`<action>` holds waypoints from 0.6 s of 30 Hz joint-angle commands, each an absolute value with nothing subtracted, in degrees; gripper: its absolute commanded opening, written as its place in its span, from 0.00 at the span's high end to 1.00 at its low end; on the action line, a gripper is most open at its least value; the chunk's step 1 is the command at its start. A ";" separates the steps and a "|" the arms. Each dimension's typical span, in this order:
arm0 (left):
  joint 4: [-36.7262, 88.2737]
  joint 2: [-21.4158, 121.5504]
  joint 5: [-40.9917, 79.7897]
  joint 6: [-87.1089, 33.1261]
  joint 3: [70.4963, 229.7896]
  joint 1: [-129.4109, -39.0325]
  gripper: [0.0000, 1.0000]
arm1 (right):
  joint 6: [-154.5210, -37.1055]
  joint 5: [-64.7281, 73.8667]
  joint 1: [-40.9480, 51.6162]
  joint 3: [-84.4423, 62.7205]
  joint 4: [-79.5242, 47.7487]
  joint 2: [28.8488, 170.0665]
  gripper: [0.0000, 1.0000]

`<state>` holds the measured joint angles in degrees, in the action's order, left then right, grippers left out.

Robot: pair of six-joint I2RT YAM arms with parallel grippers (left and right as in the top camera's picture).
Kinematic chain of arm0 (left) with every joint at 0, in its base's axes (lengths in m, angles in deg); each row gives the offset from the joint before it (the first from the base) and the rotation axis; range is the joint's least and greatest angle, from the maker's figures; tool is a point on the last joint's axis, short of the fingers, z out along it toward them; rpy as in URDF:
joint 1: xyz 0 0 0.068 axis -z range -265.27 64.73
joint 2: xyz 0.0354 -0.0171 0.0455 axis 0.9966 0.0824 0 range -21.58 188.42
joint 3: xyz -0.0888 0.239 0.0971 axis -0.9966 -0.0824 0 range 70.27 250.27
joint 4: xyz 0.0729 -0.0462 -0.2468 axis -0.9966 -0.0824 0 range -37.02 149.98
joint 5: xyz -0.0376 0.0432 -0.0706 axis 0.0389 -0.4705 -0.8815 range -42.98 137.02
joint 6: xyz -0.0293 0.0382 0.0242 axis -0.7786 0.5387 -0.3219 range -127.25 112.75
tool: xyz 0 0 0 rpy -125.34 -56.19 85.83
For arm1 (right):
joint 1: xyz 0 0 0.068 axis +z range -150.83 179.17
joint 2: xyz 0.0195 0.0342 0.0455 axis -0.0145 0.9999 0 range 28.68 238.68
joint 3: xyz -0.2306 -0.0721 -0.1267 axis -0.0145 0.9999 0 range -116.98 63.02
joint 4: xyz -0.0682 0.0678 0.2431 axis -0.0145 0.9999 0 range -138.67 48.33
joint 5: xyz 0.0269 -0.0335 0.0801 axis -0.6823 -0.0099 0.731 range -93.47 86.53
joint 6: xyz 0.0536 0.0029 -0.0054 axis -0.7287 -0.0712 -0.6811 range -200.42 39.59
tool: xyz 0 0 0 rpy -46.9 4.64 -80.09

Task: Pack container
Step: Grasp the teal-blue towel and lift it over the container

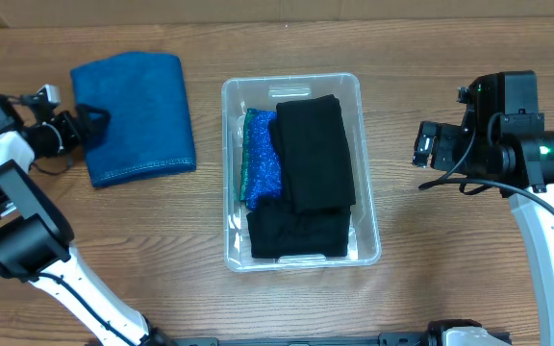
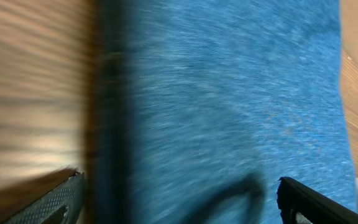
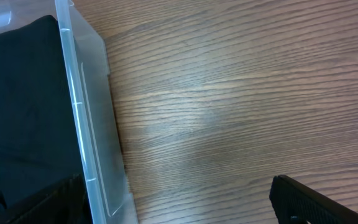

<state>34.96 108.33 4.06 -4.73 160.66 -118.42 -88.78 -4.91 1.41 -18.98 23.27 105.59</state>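
The clear plastic container (image 1: 291, 81) stands mid-table. It holds a long black folded cloth (image 1: 311, 154), another black cloth (image 1: 296, 235) at its near end and a glittery blue-green cloth (image 1: 258, 159) along its left side. A folded blue towel (image 1: 138, 115) lies on the table to the left of it. My left gripper (image 1: 92, 126) is open, its fingers straddling the towel's left edge. The left wrist view (image 2: 179, 208) is blurred and filled by the towel (image 2: 229, 93). My right gripper (image 1: 421, 144) is open and empty, just right of the container. Its wrist view (image 3: 173, 208) shows the container's wall (image 3: 82, 124).
The wooden tabletop (image 3: 229, 93) shows bare between the container and the right arm. The left arm's links (image 1: 17, 240) run along the table's left front.
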 commanded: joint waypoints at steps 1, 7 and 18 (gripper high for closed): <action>33.24 112.87 4.54 -9.65 159.04 -112.45 0.04 | -89.04 -4.62 1.30 -18.74 23.25 105.44 0.00; 26.53 112.74 1.69 -12.21 159.06 -111.16 0.96 | -89.02 -4.64 1.30 -18.74 24.10 105.44 0.00; 13.02 72.46 -1.50 -9.69 159.37 -110.29 0.96 | -89.02 -4.69 1.30 -18.74 25.35 105.44 0.00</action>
